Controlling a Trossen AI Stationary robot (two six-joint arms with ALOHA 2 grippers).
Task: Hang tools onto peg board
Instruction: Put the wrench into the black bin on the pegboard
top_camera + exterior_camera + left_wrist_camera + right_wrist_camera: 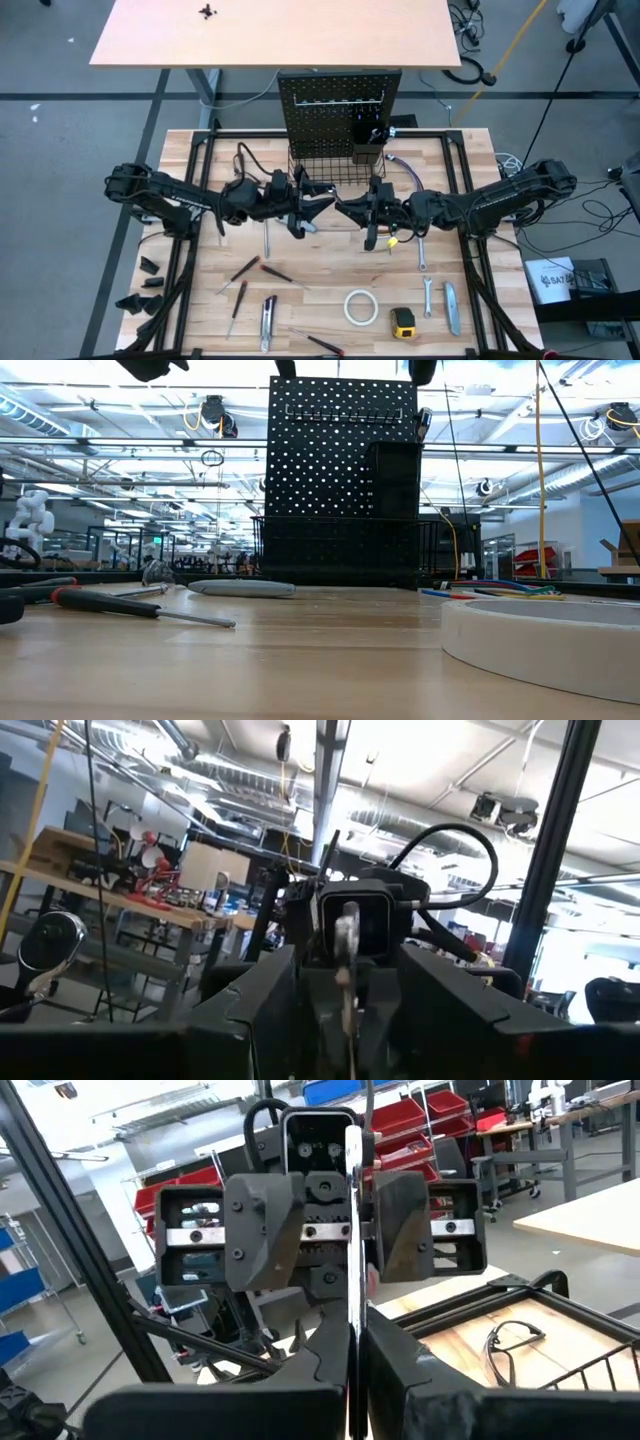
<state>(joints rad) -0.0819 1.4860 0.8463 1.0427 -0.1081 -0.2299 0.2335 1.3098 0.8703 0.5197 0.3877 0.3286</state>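
- While both arms meet above the bench [200, 300], a silver wrench [353, 1230] stands upright between them, clamped in the right claw.
- Right claw [355, 1365] is pinched together on its lower end; left claw [340, 1230] is part open around it higher up.
- Peg board [338, 105] stands just beyond the claws.
- Other tools [262, 322] lie below on the bench.

A grey concrete floor [60, 120] is seen around a light slatted wooden surface [330, 285], with a plain peach-coloured tabletop [300, 30] set just beyond it and loose cables [470, 70] trailed across the floor at its far right corner. Behind the surface, an open industrial hall is shown under exposed ceiling ducts [230, 775] and bright overhead lighting [130, 400]. Stacked red bins [420, 1120] and further workbenches [590, 1205] are visible in the distance.
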